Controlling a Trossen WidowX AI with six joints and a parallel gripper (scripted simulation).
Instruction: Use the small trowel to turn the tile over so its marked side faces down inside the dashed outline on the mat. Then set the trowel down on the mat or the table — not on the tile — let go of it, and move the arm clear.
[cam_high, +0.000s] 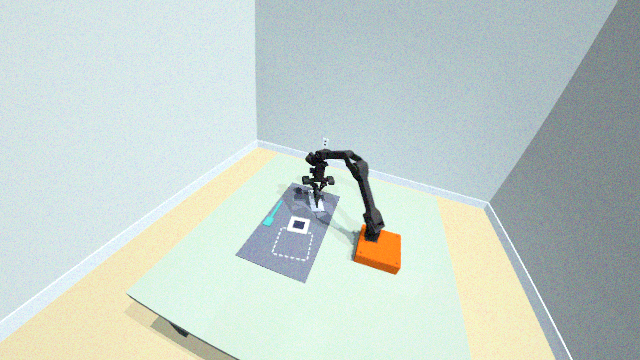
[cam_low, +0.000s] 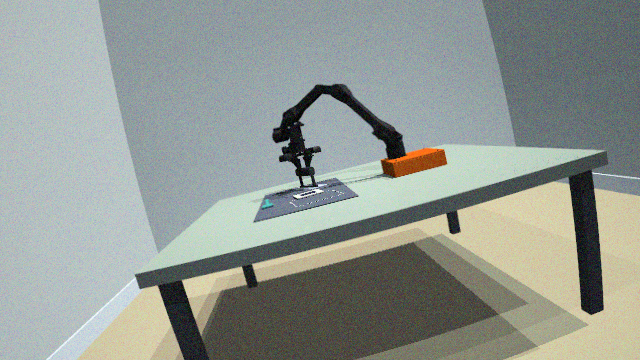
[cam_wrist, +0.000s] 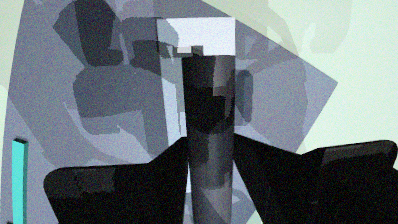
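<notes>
My gripper (cam_high: 317, 186) (cam_low: 303, 167) (cam_wrist: 208, 141) points down and is shut on the black handle of the trowel. The trowel (cam_high: 317, 209) (cam_wrist: 215, 35) has a flat white blade below its bridge-shaped handle. It is over the far end of the grey mat (cam_high: 260, 247) (cam_low: 267, 215), low; whether the blade touches the mat I cannot tell. The white tile (cam_high: 299, 225) (cam_low: 308, 193) lies flat on the mat, its dark square mark facing up. It is at the far edge of the dashed outline (cam_high: 311, 245), mostly outside it. The tile is not in the wrist view.
A teal spatula-like tool (cam_high: 270, 219) (cam_low: 267, 204) (cam_wrist: 19, 180) lies along the mat's left side, left of the tile. The arm reaches over from its orange base (cam_high: 378, 249) (cam_low: 417, 162), which stands on the table to the right of the mat.
</notes>
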